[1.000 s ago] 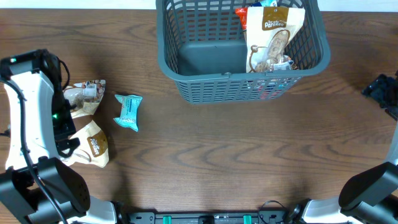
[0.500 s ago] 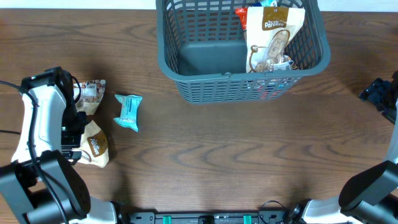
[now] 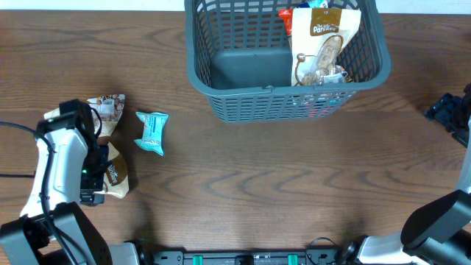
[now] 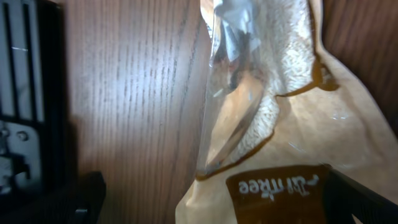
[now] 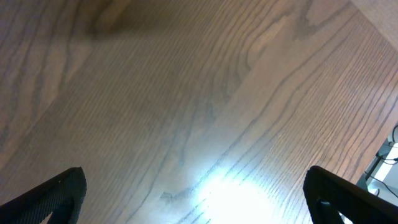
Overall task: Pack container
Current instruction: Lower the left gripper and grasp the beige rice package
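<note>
The dark grey slotted container (image 3: 221, 103) stands at the back centre. It holds a tan snack bag (image 3: 324, 44) and a red packet (image 3: 285, 20) on its right side. On the table at the left lie a tan brown-labelled snack bag (image 3: 116, 175), a second printed packet (image 3: 108, 109) and a teal packet (image 3: 151, 132). My left gripper (image 3: 94, 180) is low over the tan bag. In the left wrist view the tan bag (image 4: 292, 143) lies between the open fingers (image 4: 224, 202). My right gripper (image 3: 449, 110) is open and empty over bare wood (image 5: 199, 199) at the far right.
The left half of the container's floor (image 3: 246, 66) is bare. Wooden table (image 3: 280, 184) stretches between the packets and the right arm. The arm bases stand at the front edge.
My left arm has moved toward the front edge and come down over the tan bag. The right arm and the packets have not moved.
</note>
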You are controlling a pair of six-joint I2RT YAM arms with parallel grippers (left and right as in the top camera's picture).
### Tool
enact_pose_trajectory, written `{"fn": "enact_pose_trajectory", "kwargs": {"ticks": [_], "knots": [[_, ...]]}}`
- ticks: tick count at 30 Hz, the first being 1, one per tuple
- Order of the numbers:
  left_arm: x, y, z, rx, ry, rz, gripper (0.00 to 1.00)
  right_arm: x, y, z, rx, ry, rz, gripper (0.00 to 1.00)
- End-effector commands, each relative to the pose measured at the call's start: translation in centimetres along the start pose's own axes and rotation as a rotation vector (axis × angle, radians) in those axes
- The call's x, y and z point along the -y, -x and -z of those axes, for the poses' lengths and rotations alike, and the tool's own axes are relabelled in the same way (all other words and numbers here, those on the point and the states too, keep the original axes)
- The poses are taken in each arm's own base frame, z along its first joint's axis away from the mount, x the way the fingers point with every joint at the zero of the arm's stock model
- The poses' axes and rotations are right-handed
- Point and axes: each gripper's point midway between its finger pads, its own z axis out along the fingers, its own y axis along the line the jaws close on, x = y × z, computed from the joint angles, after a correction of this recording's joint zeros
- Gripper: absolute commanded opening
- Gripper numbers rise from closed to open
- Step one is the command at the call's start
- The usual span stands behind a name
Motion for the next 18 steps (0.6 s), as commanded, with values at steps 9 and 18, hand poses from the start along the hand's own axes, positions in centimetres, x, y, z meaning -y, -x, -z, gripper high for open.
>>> {"fn": "enact_pose_trajectory", "kwargs": {"ticks": [9,18], "knots": [[1.5,1.7,-0.7,0.089,-0.072,0.210,0.99,0.8,-0.3,-0.2,-0.012,-0.029,0.005,0.99],[0.5,3.4,-1.3,0.144,-0.046,0.266,0.99,0.9,-0.6,-0.2,-0.024,-0.032,0.027,0.99]]}}
